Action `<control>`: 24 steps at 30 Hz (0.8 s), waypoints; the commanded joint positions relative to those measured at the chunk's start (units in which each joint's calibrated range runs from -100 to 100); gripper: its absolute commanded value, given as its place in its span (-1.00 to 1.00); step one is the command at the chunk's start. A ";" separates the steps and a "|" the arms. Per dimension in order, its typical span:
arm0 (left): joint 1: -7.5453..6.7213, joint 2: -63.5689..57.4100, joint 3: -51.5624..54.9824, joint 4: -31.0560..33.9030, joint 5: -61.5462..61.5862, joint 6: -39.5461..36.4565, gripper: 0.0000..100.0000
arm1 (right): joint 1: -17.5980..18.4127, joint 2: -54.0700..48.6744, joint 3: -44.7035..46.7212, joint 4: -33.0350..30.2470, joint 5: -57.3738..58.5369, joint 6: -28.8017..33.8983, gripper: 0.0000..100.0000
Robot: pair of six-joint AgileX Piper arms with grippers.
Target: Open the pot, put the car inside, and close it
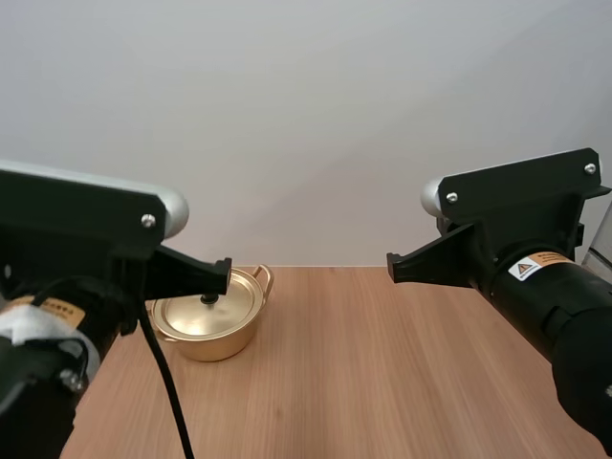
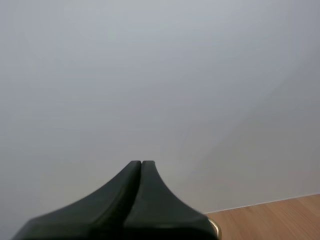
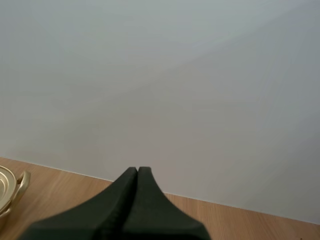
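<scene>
A small golden pot (image 1: 210,320) with its lid (image 1: 218,304) on stands at the far left of the wooden table (image 1: 382,382). The lid's dark knob (image 1: 208,299) shows just under my left gripper (image 1: 226,275), which hangs shut above the pot. In the left wrist view the left gripper (image 2: 141,163) is one dark wedge, with a sliver of the pot's golden rim (image 2: 215,228) beside it. My right gripper (image 1: 390,266) is raised over the table's middle right, shut too. Left of the right gripper (image 3: 137,170) in its own wrist view sits the pot's handle (image 3: 21,184).
A plain white wall stands behind the table's far edge (image 1: 363,267). Bare wood stretches from the pot toward the right and the front.
</scene>
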State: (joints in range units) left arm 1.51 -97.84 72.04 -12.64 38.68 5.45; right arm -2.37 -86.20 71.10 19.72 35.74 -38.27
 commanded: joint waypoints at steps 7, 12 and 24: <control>0.01 -2.16 1.88 4.59 3.76 -8.50 -1.00 | -0.01 0.10 0.03 0.03 -0.11 0.01 -1.00; 0.01 -2.16 1.88 5.95 3.82 -8.49 -1.00 | -0.01 0.10 0.03 0.03 -0.11 0.01 -1.00; 0.01 -2.16 13.95 9.01 -2.11 -13.28 -1.00 | -0.01 0.10 0.03 0.03 -0.11 0.01 -1.00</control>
State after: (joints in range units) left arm 1.51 -100.00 84.69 -3.54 37.30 -7.78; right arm -2.37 -86.20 71.10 19.72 35.74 -38.27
